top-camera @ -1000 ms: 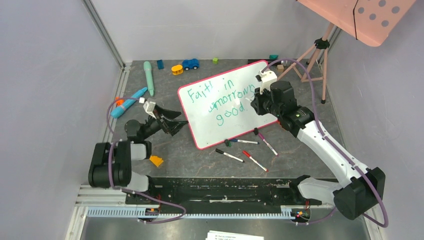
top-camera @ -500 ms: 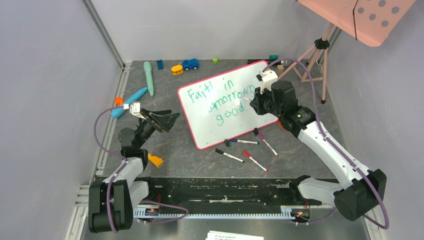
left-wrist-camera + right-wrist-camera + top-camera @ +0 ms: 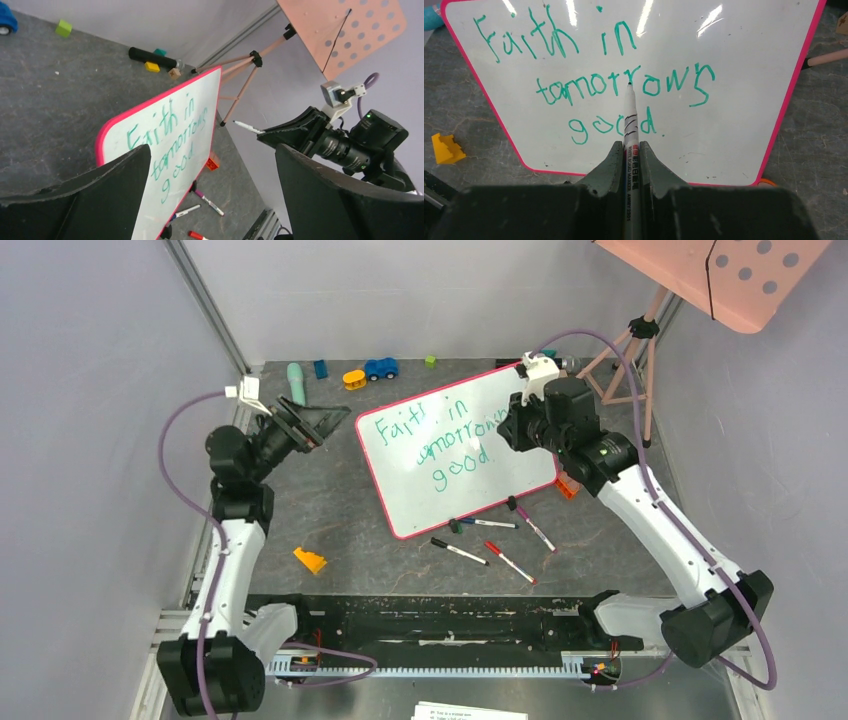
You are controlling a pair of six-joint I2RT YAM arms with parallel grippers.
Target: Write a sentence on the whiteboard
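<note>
The whiteboard point(image 3: 505, 472), white with a pink-red rim, stands tilted on black clip feet at table centre. The sentence point(image 3: 437, 436) in green reads about "Faith in tomorrows good" in three lines. It shows plainly in the right wrist view point(image 3: 599, 82) and in the left wrist view point(image 3: 172, 132). My right gripper point(image 3: 630, 146) is shut on a white whiteboard marker point(image 3: 630, 120), whose tip points at the middle line. In the left wrist view the marker point(image 3: 247, 127) hangs a little off the board. My left gripper point(image 3: 212, 149) is open and empty, raised left of the board point(image 3: 335, 420).
Several loose markers point(image 3: 488, 523) lie in front of the board. An orange brick point(image 3: 311, 561) lies at front left, another point(image 3: 566, 487) by the board's right corner. Toys, among them a blue car point(image 3: 381, 368), sit at the back. A tripod point(image 3: 640, 350) carries a pink dotted panel point(image 3: 740, 275).
My left arm has risen nearly straight up, gripper still open. My right gripper has drawn back slightly with the marker.
</note>
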